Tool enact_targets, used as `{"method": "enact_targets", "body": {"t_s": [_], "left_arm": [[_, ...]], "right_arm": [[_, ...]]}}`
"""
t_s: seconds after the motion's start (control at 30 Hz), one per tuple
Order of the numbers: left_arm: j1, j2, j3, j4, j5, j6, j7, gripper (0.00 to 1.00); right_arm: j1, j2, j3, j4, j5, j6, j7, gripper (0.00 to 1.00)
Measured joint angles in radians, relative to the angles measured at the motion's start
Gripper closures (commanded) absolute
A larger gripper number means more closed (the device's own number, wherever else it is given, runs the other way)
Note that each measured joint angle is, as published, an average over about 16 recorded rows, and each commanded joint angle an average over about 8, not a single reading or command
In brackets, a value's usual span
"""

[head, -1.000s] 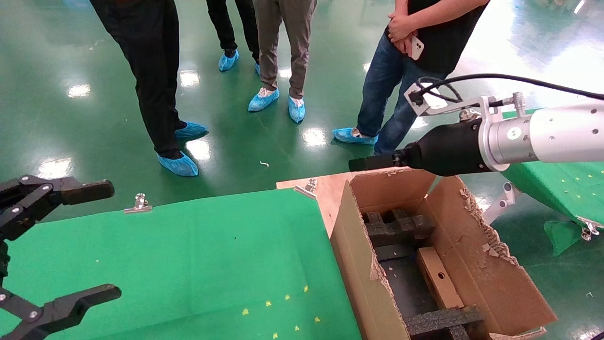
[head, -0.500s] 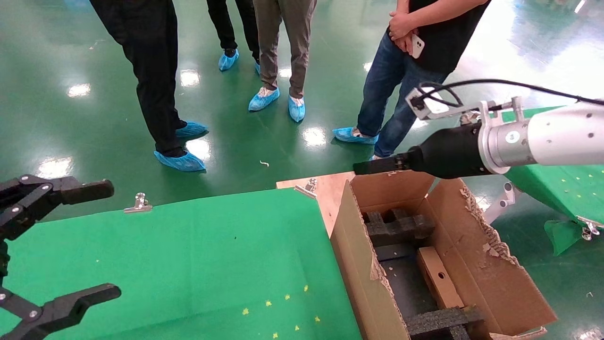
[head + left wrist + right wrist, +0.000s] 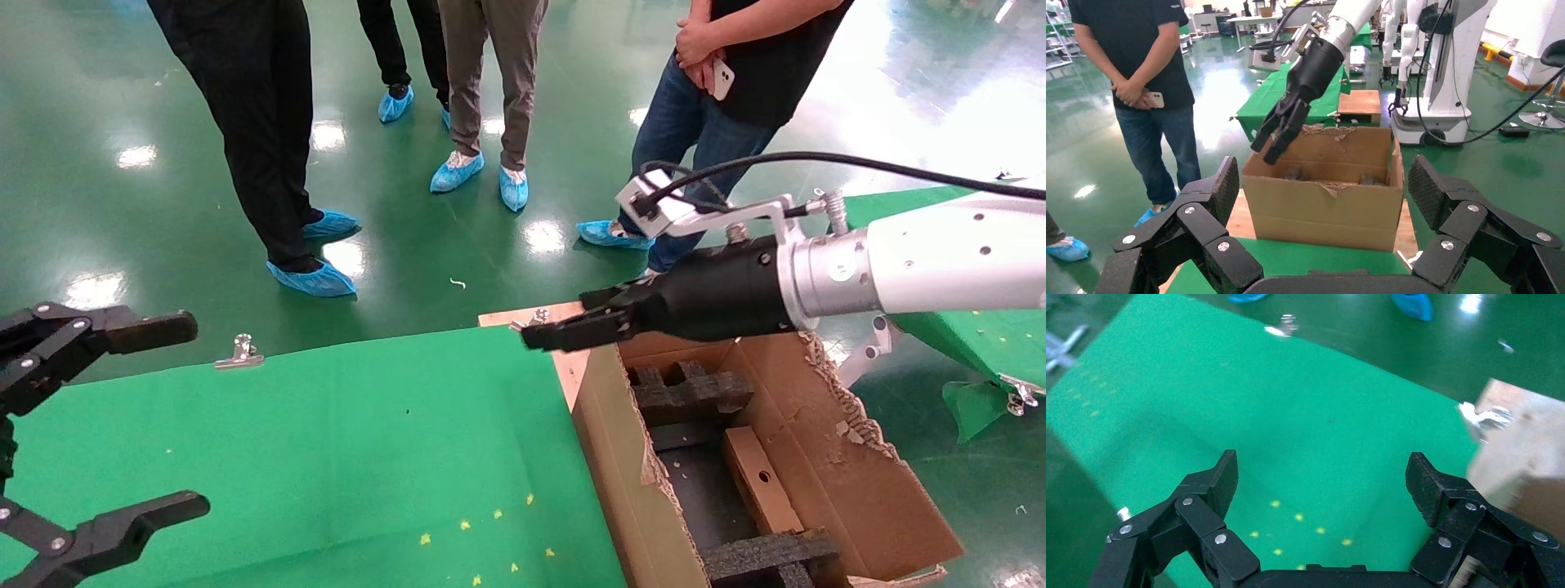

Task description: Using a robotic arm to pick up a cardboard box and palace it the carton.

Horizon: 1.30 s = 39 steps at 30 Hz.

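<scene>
Right hand [image 3: 543, 336] hangs empty, fingers spread wide, over the carton's [image 3: 866, 490] far-left corner; left hand [image 3: 122, 420] is parked wide over the green worktop [image 3: 327, 441]. Cardboard box [image 3: 760, 482], small, flat, brown with a round hole, lies inside the carton, well below the right hand.

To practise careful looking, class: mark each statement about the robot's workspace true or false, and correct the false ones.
1. The cardboard box lies inside the carton. True.
2. The right gripper holds the cardboard box. False: it is open and empty.
3. The left gripper is open. True.
4. The carton stands on the green cloth. False: it stands beside the cloth.
</scene>
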Motion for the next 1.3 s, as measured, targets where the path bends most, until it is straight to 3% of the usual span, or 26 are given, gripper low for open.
{"method": "enact_targets", "body": {"t_s": [1.3], "left_arm": [[0.0, 0.0, 0.001, 0.0, 0.0, 0.0, 0.0, 0.0]], "right_arm": [[-0.648, -0.073, 0.94, 0.05, 0.286, -0.446, -0.76, 0.0]]}}
